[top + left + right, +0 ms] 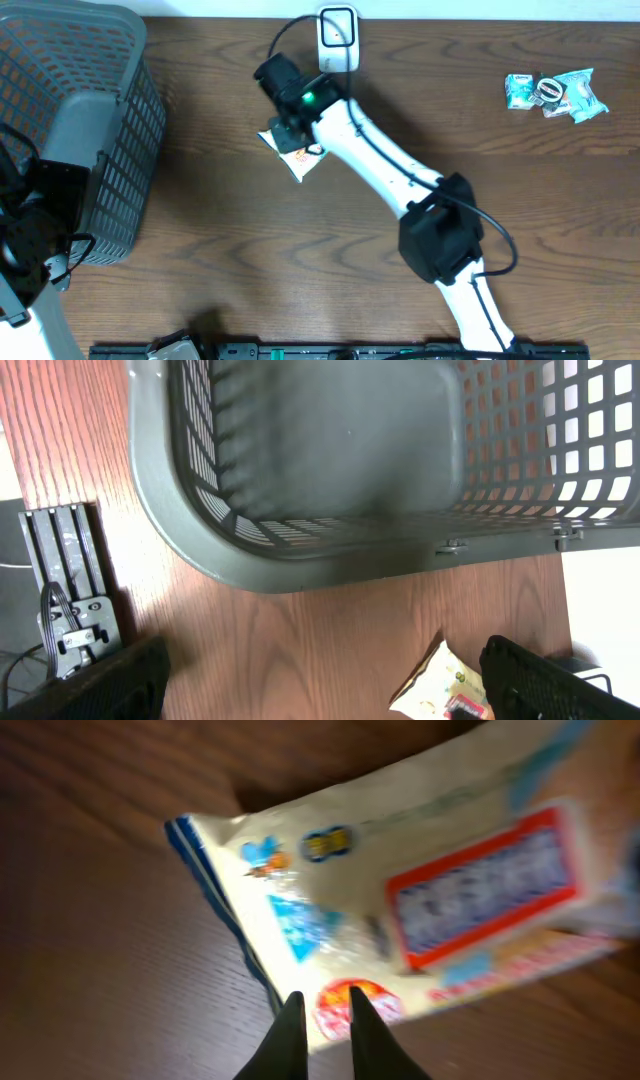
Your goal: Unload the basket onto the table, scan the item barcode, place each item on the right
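Observation:
A cream snack packet [300,162] with a red label lies on the wooden table below the white scanner [338,40]. My right gripper [295,138] reaches down onto it. In the right wrist view the two dark fingers [290,1030] stand almost together at the packet's [400,870] lower left corner, and the packet's thin edge shows in the narrow slit of my right gripper [322,1000]. No barcode shows. My left gripper [320,682] is wide open high up at the basket, with the packet [440,685] far off to the right.
A grey mesh basket [90,60] fills the far left; its rim [300,565] is close to the left gripper. Teal packets [555,92] lie at the back right. A black rail [300,350] runs along the front edge.

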Robot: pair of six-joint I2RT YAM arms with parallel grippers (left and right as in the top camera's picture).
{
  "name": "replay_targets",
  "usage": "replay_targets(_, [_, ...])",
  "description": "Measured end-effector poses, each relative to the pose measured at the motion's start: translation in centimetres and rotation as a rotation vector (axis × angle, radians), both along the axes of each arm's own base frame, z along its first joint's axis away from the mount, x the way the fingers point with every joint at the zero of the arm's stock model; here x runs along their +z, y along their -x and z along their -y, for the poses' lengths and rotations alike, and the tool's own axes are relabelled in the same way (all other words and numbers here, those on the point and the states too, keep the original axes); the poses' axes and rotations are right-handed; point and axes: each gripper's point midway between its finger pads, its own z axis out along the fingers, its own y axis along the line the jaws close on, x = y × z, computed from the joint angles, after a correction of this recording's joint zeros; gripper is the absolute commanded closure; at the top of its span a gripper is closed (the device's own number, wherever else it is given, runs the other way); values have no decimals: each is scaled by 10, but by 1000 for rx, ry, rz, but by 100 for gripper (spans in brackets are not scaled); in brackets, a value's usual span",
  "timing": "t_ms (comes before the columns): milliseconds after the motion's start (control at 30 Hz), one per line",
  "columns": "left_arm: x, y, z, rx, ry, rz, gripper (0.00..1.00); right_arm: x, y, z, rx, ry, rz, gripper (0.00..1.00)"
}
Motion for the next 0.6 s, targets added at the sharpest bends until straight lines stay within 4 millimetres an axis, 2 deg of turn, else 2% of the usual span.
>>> replay_targets(100, [0,0,0,0,0,0,2,-27,3,-6,13,50,-6,92])
replay_targets(167, [0,0,0,0,0,0,2,-49,8,-5,21,94,-33,99])
replay_targets(200, [0,0,0,0,0,0,2,-57,11,-2,21,111,-48,99])
replay_targets(300, [0,0,0,0,0,0,2,-69,22,8,25,158,-97,99])
replay_targets(400, [0,0,0,0,0,0,2,-64,23,11,24,167,-99,98])
replay_targets(467, [0,0,0,0,0,0,2,-53,21,12,18,164,-78,95])
replay_targets(500, [0,0,0,0,0,0,2,-46,18,13,14,157,-60,94])
replay_targets(600, [0,0,0,0,0,0,2,-4,-1,15,-16,112,51,90])
